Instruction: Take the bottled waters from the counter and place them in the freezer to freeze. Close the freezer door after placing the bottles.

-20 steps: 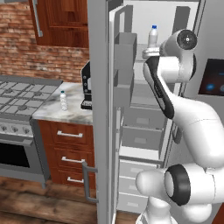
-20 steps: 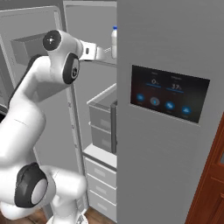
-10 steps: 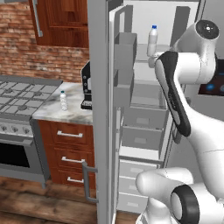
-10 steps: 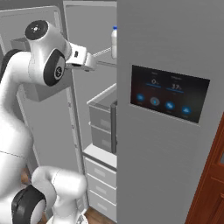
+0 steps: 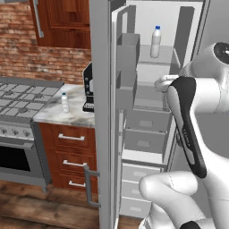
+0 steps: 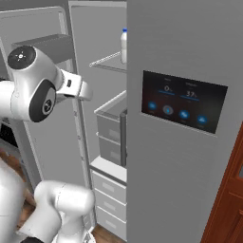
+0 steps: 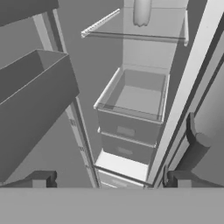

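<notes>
Nearest first: your gripper (image 7: pixel 111 180) sits at the bottom edge of the hand view, both dark tips spread wide with nothing between them, so it's empty, aimed into the open freezer (image 7: pixel 131 96) at the pale drawers mid-frame. In the left base view the arm's dark-padded forearm (image 5: pixel 187 120) crosses the right side in front of the shelves, and the wrist points into the compartment at centre. One bottle (image 5: pixel 155 42) stands upright on the upper shelf (image 5: pixel 154 56), top centre of that view; the same bottle shows as a white blur at the top of the hand view and against the edge of the panel at upper centre of the right base view. Upright and well back on the shelf, it looks clear of the door's swing. The freezer door (image 5: pixel 102 112) is open, a tall grey edge down the middle of the left base view, its boxy bins (image 5: pixel 128 58) facing the shelves; it has to stay open, since one bottle is left. That second bottle (image 5: pixel 65 103) stands upright on the marble counter (image 5: pixel 71 117), left of centre, near the black coffee machine (image 5: pixel 89 89) and beside the stove (image 5: pixel 22 94). So you're about halfway: fetch that one, then shut the door.
</notes>
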